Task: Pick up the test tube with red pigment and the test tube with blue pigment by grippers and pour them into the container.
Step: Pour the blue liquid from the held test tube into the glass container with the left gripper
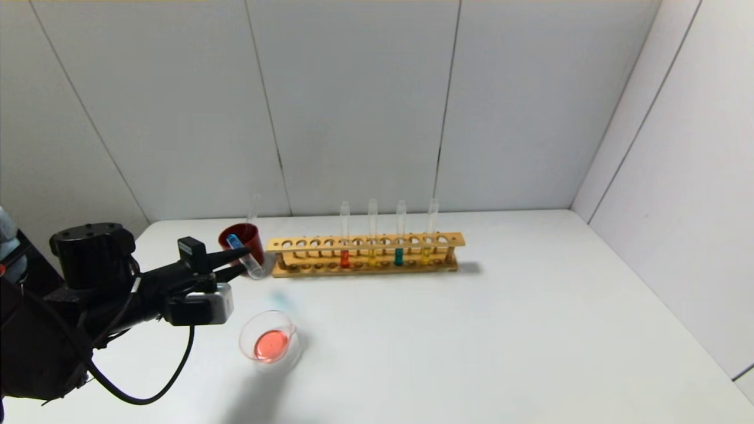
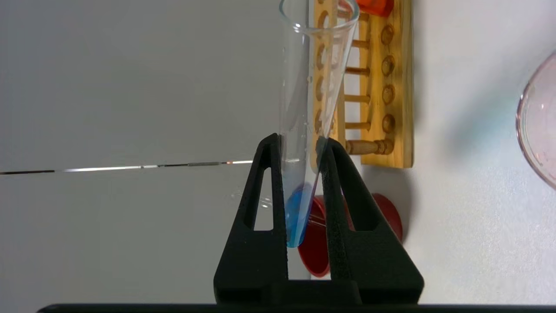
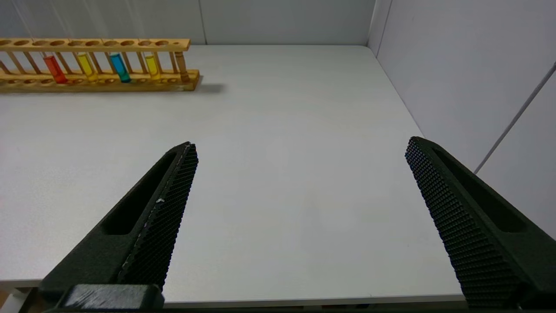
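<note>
My left gripper point(image 1: 246, 262) is shut on the test tube with blue pigment point(image 1: 255, 271), held tilted above the table in front of the red cup. The blue liquid sits at its round end point(image 2: 295, 213), between the fingers point(image 2: 271, 182); its open mouth points away toward the rack. The container point(image 1: 271, 343), a low clear glass dish, holds pink-red liquid and stands nearer me than the tube; its rim shows in the left wrist view point(image 2: 538, 126). A tube with orange-red liquid point(image 1: 344, 258) stands in the rack. My right gripper point(image 3: 302, 143) is open and empty over bare table at the right.
The wooden rack point(image 1: 365, 253) at the back also holds two yellow tubes and a teal one point(image 1: 399, 256). A dark red cup point(image 1: 242, 238) left of the rack holds a clear empty-looking tube point(image 1: 253, 209). White walls enclose the back and right.
</note>
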`<move>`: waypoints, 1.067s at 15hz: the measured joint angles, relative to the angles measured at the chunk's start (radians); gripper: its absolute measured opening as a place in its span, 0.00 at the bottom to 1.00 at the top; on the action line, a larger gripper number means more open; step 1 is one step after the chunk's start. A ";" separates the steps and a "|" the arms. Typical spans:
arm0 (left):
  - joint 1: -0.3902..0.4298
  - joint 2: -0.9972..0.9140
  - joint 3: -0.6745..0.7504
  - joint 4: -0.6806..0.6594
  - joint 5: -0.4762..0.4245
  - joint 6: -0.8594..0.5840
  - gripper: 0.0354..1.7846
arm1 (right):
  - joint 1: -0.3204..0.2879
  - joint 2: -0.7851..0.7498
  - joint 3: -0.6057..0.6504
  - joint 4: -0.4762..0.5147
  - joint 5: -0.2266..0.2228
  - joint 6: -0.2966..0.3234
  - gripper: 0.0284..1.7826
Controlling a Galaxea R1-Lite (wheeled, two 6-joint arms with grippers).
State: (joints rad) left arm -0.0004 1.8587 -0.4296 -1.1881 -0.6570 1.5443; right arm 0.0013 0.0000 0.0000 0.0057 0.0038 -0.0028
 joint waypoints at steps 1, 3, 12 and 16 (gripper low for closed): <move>0.004 0.004 0.001 0.000 -0.001 0.006 0.15 | 0.000 0.000 0.000 0.000 0.000 0.000 0.98; 0.004 0.013 0.006 0.000 -0.005 0.027 0.15 | 0.000 0.000 0.000 0.000 0.000 0.000 0.98; 0.004 0.029 -0.011 0.000 -0.061 0.118 0.15 | 0.000 0.000 0.000 0.000 0.000 0.000 0.98; 0.014 0.035 -0.012 -0.004 -0.099 0.150 0.15 | 0.000 0.000 0.000 0.000 0.000 0.000 0.98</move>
State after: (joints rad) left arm 0.0138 1.8934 -0.4415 -1.1921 -0.7562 1.6938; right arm 0.0017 0.0000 0.0000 0.0057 0.0043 -0.0028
